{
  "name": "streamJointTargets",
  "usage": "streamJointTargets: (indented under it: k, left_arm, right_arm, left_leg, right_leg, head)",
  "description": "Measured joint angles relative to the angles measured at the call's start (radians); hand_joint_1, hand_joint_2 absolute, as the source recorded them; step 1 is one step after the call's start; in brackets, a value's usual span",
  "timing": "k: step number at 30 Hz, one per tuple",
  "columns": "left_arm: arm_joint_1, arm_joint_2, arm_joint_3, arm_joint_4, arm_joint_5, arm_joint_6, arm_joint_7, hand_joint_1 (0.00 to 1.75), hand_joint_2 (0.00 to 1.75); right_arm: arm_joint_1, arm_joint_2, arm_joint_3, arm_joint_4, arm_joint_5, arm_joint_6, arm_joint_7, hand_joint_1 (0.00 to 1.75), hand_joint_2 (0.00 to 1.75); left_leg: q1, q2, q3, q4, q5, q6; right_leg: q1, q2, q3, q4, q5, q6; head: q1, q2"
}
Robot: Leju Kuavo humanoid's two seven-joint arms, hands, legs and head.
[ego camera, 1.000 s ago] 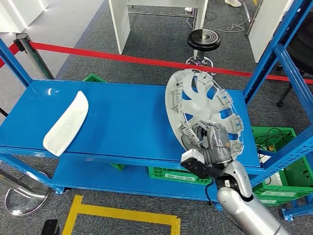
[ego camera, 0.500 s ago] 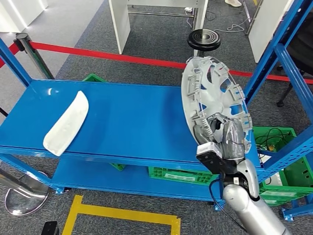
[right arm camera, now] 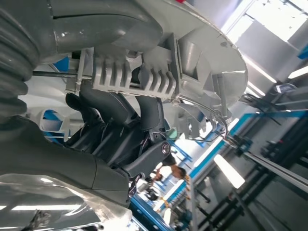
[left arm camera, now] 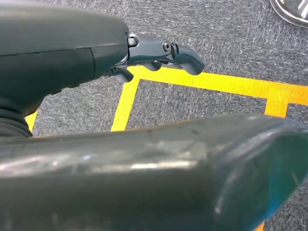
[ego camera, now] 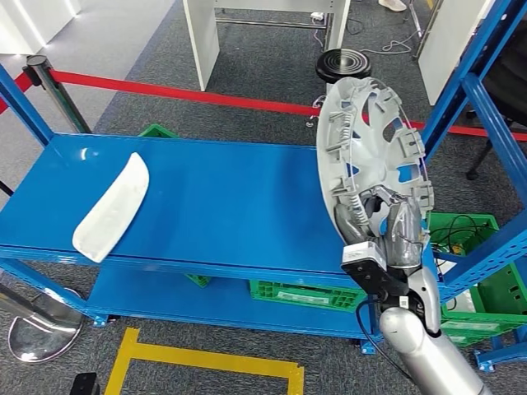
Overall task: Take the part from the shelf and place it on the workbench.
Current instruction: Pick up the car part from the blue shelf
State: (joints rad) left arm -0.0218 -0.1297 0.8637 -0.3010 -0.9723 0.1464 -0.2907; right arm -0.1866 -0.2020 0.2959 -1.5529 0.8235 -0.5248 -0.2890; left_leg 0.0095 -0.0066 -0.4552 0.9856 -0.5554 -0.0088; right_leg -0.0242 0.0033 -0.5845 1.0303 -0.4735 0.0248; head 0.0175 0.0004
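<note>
Landmark: shelf (ego camera: 186,206), blue, top deck; all places given rel. to it.
Part: hubcap (ego camera: 373,156), grey plastic w/ wire ring, inner side facing me. I'm holding it nearly upright, above the shelf's right end, off the deck as far as I can judge.
R hand (ego camera: 398,234): I'm gripping the hubcap's lower rim. In the wrist view my fingers (right arm camera: 109,108) are curling round a ribbed clip on the rim, pressing in tight.
L hand (left arm camera: 160,48): I'm hanging it down over grey carpet w/ yellow tape; fingers lying fairly straight, close together, holding nothing.
Done: pick looks complete — I'm carrying the hubcap, no part of it seeming to rest on the shelf.
Left: turning away from the shelf, reaching the workbench, setting the hubcap down, letting go. No workbench that I can id from here, so roughly the first half only, I'd say.
Other: white curved piece (ego camera: 112,207) lying on the shelf's left end, well apart from the hubcap. Green crates (ego camera: 472,288) sitting below the shelf's right end.
Risk: big disc, one-hand rim grip — I'm judging it could swing or clip the shelf's right post (ego camera: 463,90).
</note>
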Motion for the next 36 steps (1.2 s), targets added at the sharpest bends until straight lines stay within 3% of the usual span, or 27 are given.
streamJointTargets:
  k: [13, 21, 36]
  left_arm:
    - [-0.001, 0.001, 0.0, 0.0, -0.02, 0.006, 0.0, 0.0, 0.0]
    - [-0.013, 0.0, -0.012, 0.0, -0.033, 0.013, -0.001, 0.0, 0.0]
    - [-0.025, -0.002, -0.026, 0.001, -0.031, 0.041, -0.016, 0.0, 0.0]
  right_arm:
    - [0.012, 0.01, 0.105, -0.101, 0.004, 0.039, -0.075, 1.75, 1.75]
    - [-0.026, 0.01, 0.245, -0.146, 0.046, 0.082, -0.079, 1.75, 1.75]
    - [-0.058, -0.017, 0.405, -0.274, 0.033, 0.086, -0.09, 1.75, 1.75]
  left_leg:
    - [0.0, 0.0, -0.001, 0.0, 0.0, 0.0]
    - [0.0, 0.0, -0.001, 0.0, 0.0, 0.0]
    - [0.0, 0.0, -0.001, 0.0, 0.0, 0.0]
  right_leg:
    - [0.0, 0.0, -0.001, 0.0, 0.0, 0.0]
    - [0.0, 0.0, -0.002, 0.0, 0.0, 0.0]
    - [0.0, 0.001, -0.002, 0.0, 0.0, 0.0]
  head:
    - [0.0, 0.0]
    - [0.0, 0.0]
    - [0.0, 0.0]
